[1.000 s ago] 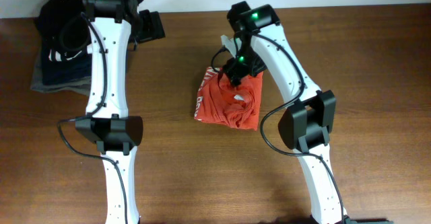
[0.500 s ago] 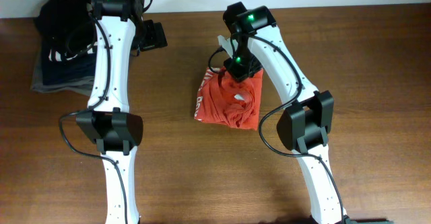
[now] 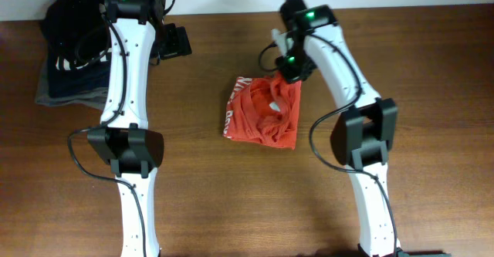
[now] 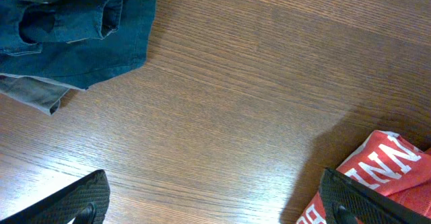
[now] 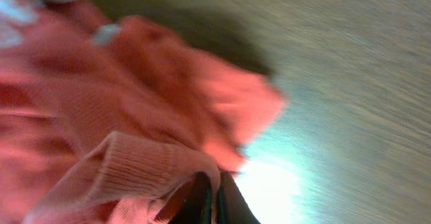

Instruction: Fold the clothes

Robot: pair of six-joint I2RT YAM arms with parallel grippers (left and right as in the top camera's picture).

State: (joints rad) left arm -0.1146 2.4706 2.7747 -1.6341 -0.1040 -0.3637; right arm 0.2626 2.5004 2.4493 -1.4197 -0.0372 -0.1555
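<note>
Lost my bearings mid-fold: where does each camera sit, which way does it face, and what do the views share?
Overhead: fixed above the table, looking straight down; left arm, right arm, T-shirt and dark garment pile show.
Left wrist: on the left arm, facing down at bare wood; the left tool, open, frames the bottom corners.
Right wrist: close over the T-shirt, blurred; right tool shut on a ribbed edge.
Shared: all three see the T-shirt; overhead and left wrist share the pile.
</note>
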